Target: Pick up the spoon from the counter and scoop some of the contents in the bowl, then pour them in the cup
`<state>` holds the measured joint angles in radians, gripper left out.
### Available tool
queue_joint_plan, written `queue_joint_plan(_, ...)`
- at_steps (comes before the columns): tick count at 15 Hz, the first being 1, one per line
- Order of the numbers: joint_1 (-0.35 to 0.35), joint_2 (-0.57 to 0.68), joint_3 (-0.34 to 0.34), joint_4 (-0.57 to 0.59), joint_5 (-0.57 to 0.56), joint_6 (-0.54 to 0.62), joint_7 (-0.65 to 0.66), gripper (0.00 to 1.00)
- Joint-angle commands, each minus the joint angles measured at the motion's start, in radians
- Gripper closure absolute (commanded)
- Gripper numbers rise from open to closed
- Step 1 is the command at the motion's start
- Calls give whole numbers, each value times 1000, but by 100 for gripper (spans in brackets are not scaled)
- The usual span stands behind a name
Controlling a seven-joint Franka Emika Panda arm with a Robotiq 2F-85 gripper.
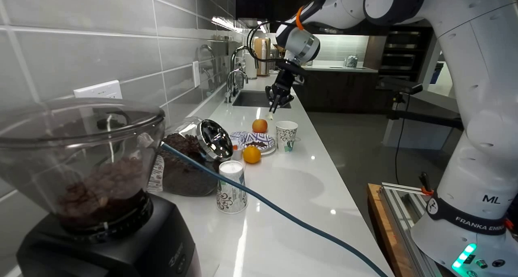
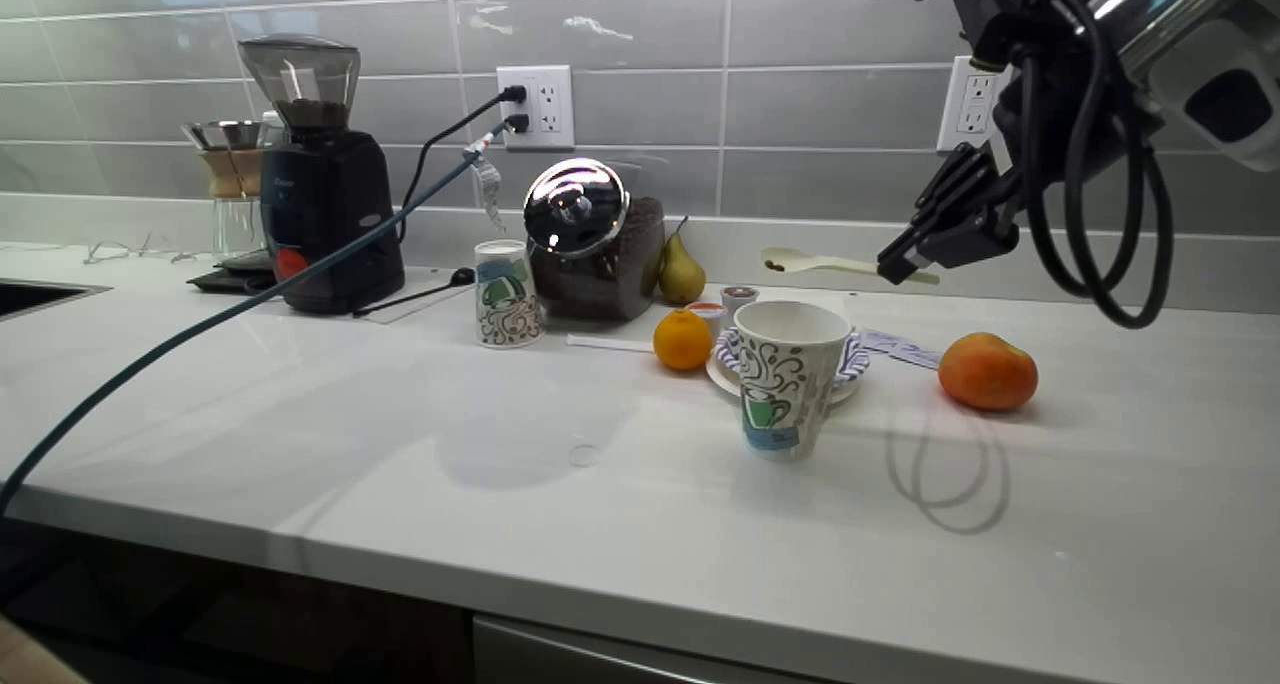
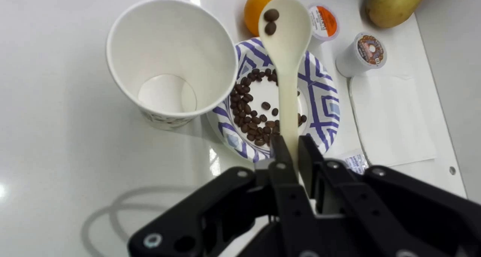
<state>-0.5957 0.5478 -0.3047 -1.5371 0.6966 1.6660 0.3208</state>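
My gripper (image 3: 290,141) is shut on the handle of a cream-coloured spoon (image 3: 286,67). Two dark beans (image 3: 270,21) lie in the spoon's bowl end. In an exterior view the gripper (image 2: 905,262) holds the spoon (image 2: 825,262) roughly level in the air, above the counter. The white bowl with purple pattern (image 3: 321,95) holds brown beans (image 3: 244,114) and lies below the spoon in the wrist view. The upright, open white cup (image 3: 169,54) stands beside the bowl, left of the spoon there, and looks empty. The cup (image 2: 785,389) partly hides the bowl in this exterior view.
An orange (image 2: 683,340), coffee pods (image 3: 370,52) and a reddish fruit (image 2: 988,371) surround the bowl. An upside-down cup (image 2: 508,299), a bean jar (image 2: 600,274), a pear (image 2: 681,266) and a grinder (image 2: 330,214) stand further along. A blue cable (image 1: 283,214) crosses over the counter.
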Motion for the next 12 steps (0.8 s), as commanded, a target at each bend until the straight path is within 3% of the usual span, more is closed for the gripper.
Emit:
queue_joint_plan(1, 22, -77, -31, -91, -43, 20, 7, 97)
queue_joint_plan(5, 53, -133, -53, -175, -91, 103, 1, 97)
queue_joint_plan(12, 120, -238, -51, -365, -107, 380, -90, 97)
